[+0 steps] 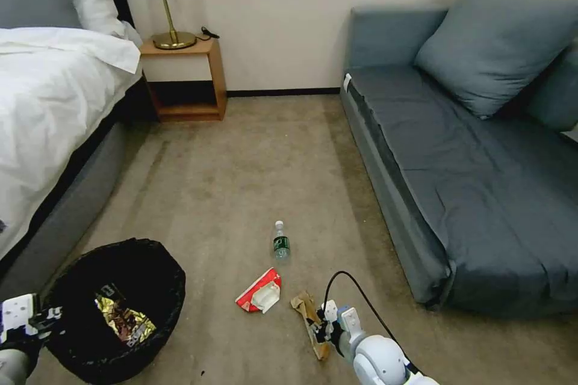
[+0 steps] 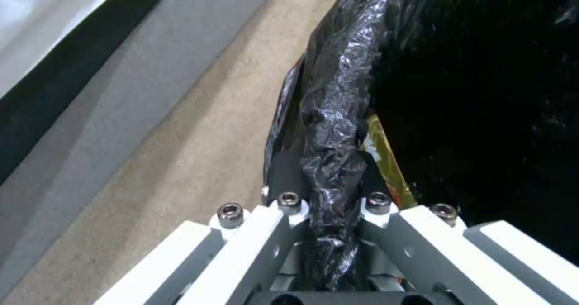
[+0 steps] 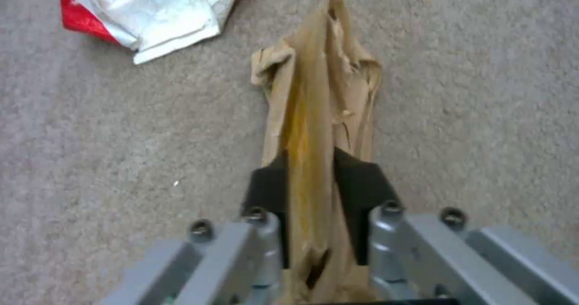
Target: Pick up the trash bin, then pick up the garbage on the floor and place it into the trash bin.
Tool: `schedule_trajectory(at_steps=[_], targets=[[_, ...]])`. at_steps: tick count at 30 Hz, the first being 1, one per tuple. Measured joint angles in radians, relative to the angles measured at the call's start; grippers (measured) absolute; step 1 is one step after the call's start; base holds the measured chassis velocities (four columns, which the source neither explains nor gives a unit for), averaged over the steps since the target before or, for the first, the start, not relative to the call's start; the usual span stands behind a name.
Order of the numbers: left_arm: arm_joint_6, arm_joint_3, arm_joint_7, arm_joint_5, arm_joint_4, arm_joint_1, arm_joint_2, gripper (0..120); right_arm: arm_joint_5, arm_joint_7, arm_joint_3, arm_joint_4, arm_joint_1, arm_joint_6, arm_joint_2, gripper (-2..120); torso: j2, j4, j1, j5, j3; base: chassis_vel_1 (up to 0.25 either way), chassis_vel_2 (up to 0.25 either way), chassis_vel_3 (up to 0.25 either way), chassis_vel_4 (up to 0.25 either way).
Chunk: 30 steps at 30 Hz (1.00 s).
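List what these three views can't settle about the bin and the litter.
- Trash bin depth and base: head view, black liner swallows the inside; only the gold wrapper shows.
- Left gripper grip: pads clamp the liner fold; hard rim underneath hidden.
- Brown paper bag, on carpet between right gripper's pads: firmly gripped yet or not, unclear.
- Bottle label text: too small.
- Carton: cut off by right wrist view's edge.

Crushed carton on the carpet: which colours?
Red and white crushed carton; clearest in the head view.

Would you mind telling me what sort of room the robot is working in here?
Probably a hotel bedroom: a bed with white linen, a wooden nightstand holding a brass lamp, and a grey sofa.
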Motion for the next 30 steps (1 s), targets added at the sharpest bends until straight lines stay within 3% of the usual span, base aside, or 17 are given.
schedule_trajectory(at_steps=[5, 14, 23, 26, 29, 30], targets=[[0.0, 0.001, 0.0, 0.0, 0.0, 0.0, -0.001, 4, -0.01, -0.001, 0.002, -0.011, 0.0, 0.007, 0.005, 0, 0.0, 0.0, 0.0, 0.0001, 0.0, 0.0, 0.0, 0.0, 0.0], [0.0, 0.001, 0.0, 0.002, 0.0, 0.001, -0.007, 4, -0.005, 0.0, 0.023, 0.007, -0.008, 0.016, 0.011, 0, 0.0, -0.0001, 0.0, 0.0001, 0.0, 0.0, 0.0, 0.0, 0.0], [-0.001, 0.002, 0.0, 0.006, -0.012, 0.007, -0.013, 4, 0.163, 0.03, 0.061, 0.274, -0.017, -0.006, -0.01, 0, 0.0, -0.0001, 0.0, 0.0, 0.0, 0.0, 0.0, 0.0, 0.0], [-0.001, 0.002, 0.0, 0.007, -0.017, 0.01, -0.016, 4, 0.193, 0.032, 0.039, 0.336, -0.015, 0.023, -0.021, 0, 0.0, -0.0002, 0.0, -0.0001, 0.0, 0.0, 0.0, 0.0, 0.0], [-0.002, 0.002, 0.0, 0.01, -0.025, 0.017, -0.026, 4, 0.234, 0.023, -0.069, 0.441, 0.014, 0.149, -0.03, 0, 0.0, -0.0001, 0.0, -0.0001, 0.0, 0.0, 0.0, 0.0, 0.0], [-0.002, 0.002, 0.0, 0.01, -0.025, 0.017, -0.026, 4, 0.234, 0.023, -0.069, 0.441, 0.014, 0.149, -0.03, 0, 0.0, -0.0001, 0.0, -0.0001, 0.0, 0.0, 0.0, 0.0, 0.0]])
